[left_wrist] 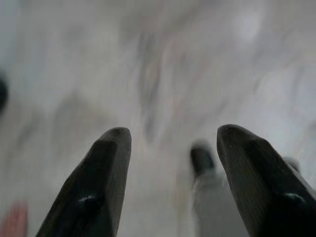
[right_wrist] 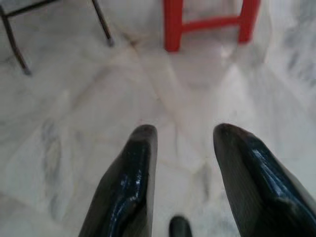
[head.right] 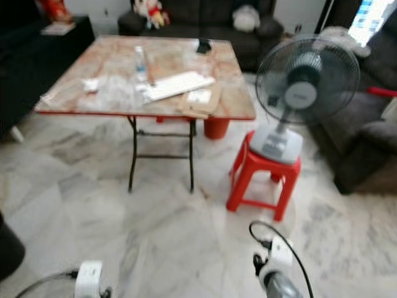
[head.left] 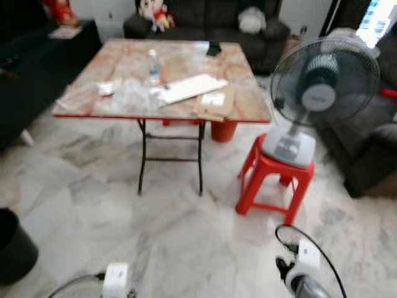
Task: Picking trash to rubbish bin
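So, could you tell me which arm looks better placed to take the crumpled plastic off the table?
Probably the left. The crumpled plastic lies on the table's left half, on the left gripper's side, and the bin stands left too. Both grippers, right included, hang open over the floor.

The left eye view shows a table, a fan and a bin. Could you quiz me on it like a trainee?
1. True or false: the fan stands on the red stool.
2. Which lies on the table: A) a white keyboard, B) a frying pan, C) a shoe?
3. On which of the robot's sides is the black bin?

Key: 1 true. 2 A, the white keyboard, beside a clear bottle. 3 Its left. Both the left gripper and right gripper have fingers apart, holding nothing.
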`<state>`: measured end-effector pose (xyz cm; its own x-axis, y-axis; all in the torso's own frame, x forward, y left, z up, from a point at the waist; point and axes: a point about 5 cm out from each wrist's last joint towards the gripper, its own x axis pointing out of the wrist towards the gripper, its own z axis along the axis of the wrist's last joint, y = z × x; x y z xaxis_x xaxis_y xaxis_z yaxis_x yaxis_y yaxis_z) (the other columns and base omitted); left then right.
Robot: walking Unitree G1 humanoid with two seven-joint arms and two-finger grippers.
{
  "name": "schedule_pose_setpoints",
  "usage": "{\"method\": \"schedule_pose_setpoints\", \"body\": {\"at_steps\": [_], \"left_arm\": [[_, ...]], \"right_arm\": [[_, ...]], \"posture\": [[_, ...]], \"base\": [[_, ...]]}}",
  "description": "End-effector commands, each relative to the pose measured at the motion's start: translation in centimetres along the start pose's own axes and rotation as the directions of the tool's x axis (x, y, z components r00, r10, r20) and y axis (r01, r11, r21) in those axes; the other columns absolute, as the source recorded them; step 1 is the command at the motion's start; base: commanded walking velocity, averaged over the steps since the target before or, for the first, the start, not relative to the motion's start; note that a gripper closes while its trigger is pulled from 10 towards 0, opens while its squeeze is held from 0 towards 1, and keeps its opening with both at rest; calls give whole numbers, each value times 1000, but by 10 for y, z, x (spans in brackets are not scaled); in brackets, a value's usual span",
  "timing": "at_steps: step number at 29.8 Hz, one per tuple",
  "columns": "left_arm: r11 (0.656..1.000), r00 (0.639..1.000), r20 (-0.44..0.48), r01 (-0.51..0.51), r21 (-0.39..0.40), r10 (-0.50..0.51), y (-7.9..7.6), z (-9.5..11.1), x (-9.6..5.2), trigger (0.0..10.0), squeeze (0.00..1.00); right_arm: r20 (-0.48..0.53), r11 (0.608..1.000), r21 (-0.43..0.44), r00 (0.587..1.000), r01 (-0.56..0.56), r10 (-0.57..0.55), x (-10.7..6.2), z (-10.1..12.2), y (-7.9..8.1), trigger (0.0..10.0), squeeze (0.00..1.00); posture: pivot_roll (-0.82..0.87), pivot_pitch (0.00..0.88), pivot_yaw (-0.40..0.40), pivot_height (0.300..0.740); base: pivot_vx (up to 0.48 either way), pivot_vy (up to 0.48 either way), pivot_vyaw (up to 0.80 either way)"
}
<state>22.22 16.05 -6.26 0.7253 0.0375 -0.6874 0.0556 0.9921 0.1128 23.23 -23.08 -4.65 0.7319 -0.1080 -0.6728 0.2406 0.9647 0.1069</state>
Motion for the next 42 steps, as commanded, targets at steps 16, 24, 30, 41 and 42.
{"method": "schedule_pose_setpoints", "body": {"at_steps": [16,24,30,41,42], "left_arm": [[817,964,-76,258,516,-256,30,19,0,10000,0],[941,817,481,209,268,-318,85,120,-55,10000,0],[987,568,816,163,16,-106,88,210,-77,10000,0],[962,644,761,158,-224,71,25,234,-46,10000,0],[966,643,762,141,-217,77,24,234,-45,10000,0]], "right_arm": [[297,962,-232,931,-144,211,9,103,50,10000,0],[361,956,-224,895,-189,261,7,117,55,10000,0],[470,945,-222,822,-242,321,0,152,76,10000,0],[627,906,-295,654,-303,423,-21,202,117,10000,0],[629,903,-302,648,-305,429,-21,202,118,10000,0]], "posture": [[1,0,-34,740],[41,0,-46,740],[29,0,-46,740],[-10,0,-50,740],[-9,0,-52,740]], "base": [[0,0,0],[0,0,0],[0,0,0],[46,0,136],[304,0,763]]}}
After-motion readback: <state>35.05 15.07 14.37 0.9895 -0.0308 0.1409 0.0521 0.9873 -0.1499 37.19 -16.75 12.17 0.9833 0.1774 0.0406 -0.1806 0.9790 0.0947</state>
